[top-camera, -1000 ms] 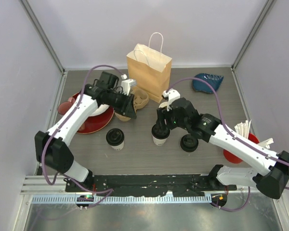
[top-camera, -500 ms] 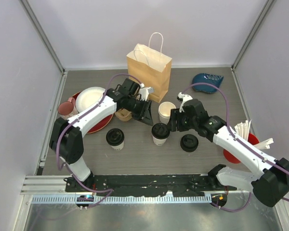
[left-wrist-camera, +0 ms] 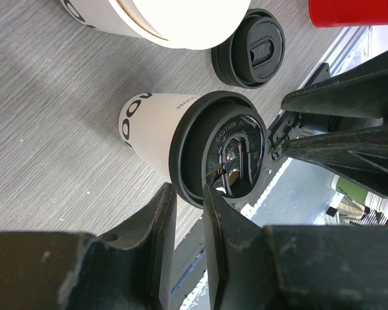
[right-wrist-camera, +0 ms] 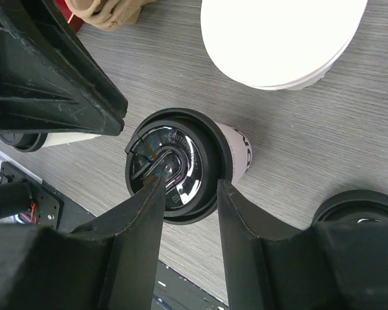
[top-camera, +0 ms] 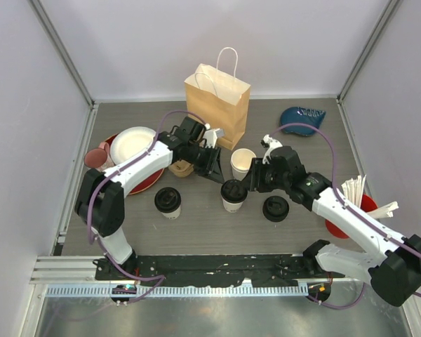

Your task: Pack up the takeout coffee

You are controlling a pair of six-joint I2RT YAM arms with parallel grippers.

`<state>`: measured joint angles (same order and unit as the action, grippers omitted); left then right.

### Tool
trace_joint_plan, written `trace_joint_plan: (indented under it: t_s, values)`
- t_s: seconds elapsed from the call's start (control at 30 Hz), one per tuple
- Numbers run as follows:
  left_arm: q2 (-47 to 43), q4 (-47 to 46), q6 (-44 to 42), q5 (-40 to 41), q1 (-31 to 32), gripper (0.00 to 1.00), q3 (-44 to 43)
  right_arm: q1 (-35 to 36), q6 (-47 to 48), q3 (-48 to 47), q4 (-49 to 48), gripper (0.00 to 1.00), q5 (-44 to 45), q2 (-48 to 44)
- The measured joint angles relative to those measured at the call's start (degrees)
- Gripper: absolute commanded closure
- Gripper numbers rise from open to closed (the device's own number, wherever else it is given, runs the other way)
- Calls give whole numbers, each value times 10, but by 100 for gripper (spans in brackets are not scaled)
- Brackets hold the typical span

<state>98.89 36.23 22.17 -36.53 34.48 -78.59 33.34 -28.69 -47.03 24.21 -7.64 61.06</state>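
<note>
Hovering my barely parted left end effector [left-wrist-camera: 189, 194] and spread right end effector [right-wrist-camera: 189, 186] over one cup [top-camera: 233, 191]; twelve-o'clock bag [top-camera: 217, 98] awaits both.

Brown paper bag [top-camera: 219, 105] stands upright at the back of the table [top-camera: 210, 228], handles up. On the left I see a red plate [top-camera: 146, 184] with a white dish [top-camera: 130, 142] on it and a pink cup [top-camera: 95, 158] at its left edge. A crumpled tan piece [top-camera: 181, 169] lies just beside the plate (I can't make out what it is). A lidless white cup [top-camera: 243, 161] stands in front of the bag. A black lid [top-camera: 275, 208] lies nearer me. Blue item [top-camera: 303, 119] at back right. Red container [top-camera: 335, 227] near the right edge, with white strips [top-camera: 354, 188] beside it.
</note>
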Motion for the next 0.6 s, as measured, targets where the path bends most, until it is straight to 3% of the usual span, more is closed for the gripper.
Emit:
trace_joint_plan:
  t_s: [0.6]
  values:
    - [10,-12,15,-11,18,71,6,21,-28,0,-11,60,-3,39]
